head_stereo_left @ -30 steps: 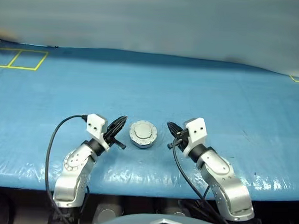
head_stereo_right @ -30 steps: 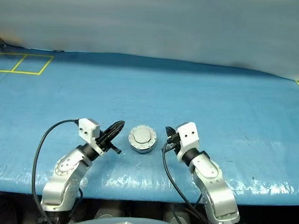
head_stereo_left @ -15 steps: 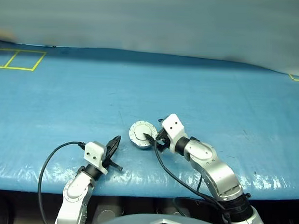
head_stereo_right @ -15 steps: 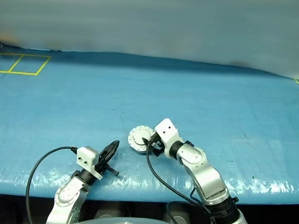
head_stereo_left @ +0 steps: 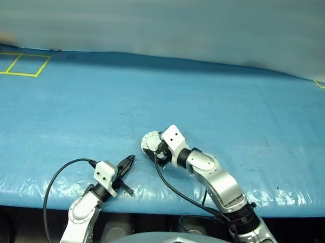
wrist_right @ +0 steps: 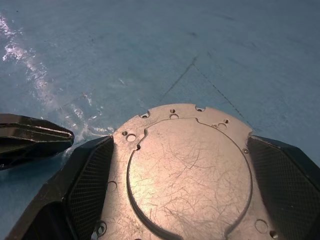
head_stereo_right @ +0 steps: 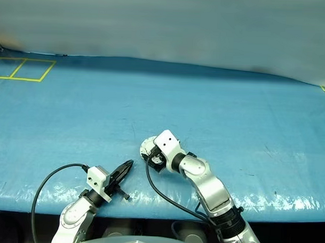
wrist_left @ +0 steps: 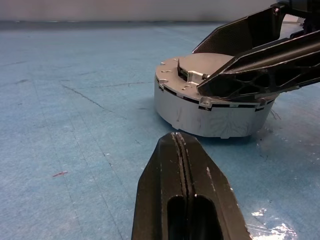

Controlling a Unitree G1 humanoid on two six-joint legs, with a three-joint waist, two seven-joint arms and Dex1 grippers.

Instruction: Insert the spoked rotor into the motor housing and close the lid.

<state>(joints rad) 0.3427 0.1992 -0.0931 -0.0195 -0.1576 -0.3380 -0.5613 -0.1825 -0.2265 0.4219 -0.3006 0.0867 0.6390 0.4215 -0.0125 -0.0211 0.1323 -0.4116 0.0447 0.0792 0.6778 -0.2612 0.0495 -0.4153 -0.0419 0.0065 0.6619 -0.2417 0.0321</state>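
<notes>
The motor housing (wrist_left: 212, 107) sits closed near the counter's (head_stereo_left: 72, 107) front edge, its plain grey lid (wrist_right: 187, 172) scratched, centre circle raised. My right gripper (wrist_right: 185, 200) straddles it, fingers wide apart either side. I'd squeeze evenly, keeping it flat. My left gripper (head_stereo_left: 125, 165) waits nearby, fully closed, empty.

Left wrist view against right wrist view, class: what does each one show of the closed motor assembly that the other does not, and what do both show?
Left wrist view: the motor housing's plain grey side wall resting on the blue table cover, and the right gripper seen from the side.

Right wrist view: the lid from above, scratched, with a raised centre circle and small rim holes, between the right gripper's spread fingers.

Both: the closed assembly, the shut left gripper, the blue cover.
</notes>
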